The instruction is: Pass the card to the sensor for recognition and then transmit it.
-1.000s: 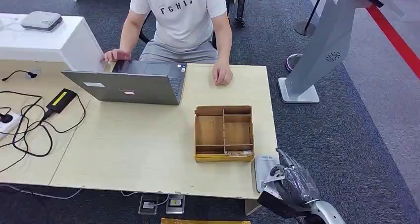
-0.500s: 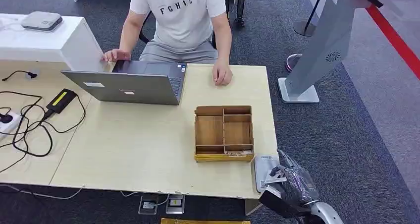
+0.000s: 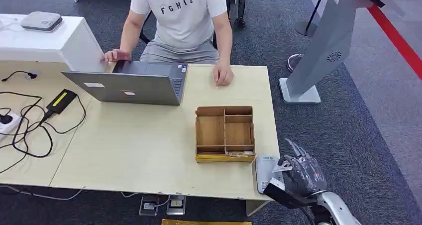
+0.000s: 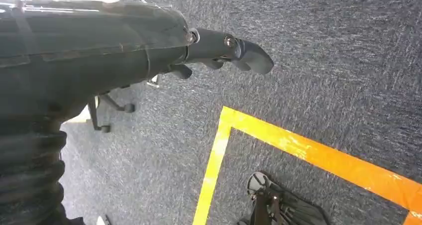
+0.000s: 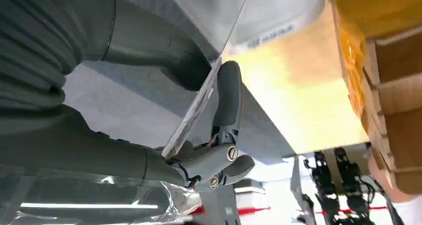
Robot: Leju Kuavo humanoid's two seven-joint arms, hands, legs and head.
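Head view shows the right hand [image 3: 297, 174] at the near right corner of the table [image 3: 149, 150], pinching the card [image 3: 278, 168], which pokes out of its fingers toward the left. The grey sensor [image 3: 265, 171] lies flat on the table just left of that hand, tight against the near right corner of the wooden organizer box [image 3: 225, 133], and the card has already been held over the pad and is now moving away from it. Right wrist view shows the card [image 5: 201, 95] nearly edge-on, clamped between the thick thumb and a darker finger [image 5: 228, 98], its long axis running out toward the sensor's pale face [image 5: 249, 11]; it looks tilted rather than flat to the pad, but the reading is over, so I judge it needs no levelling. The left hand [image 4: 219, 51] hangs over the dark carpet beside an orange floor line, fingers loosely apart and holding nothing, well away from the task. For the hand-over afterwards, the person sits at the far side of the table, one hand [image 3: 223, 76] resting on the tabletop beyond the box; the box stands between the card and that hand, while the laptop [image 3: 130, 85] sits off to the left, clear of the path.
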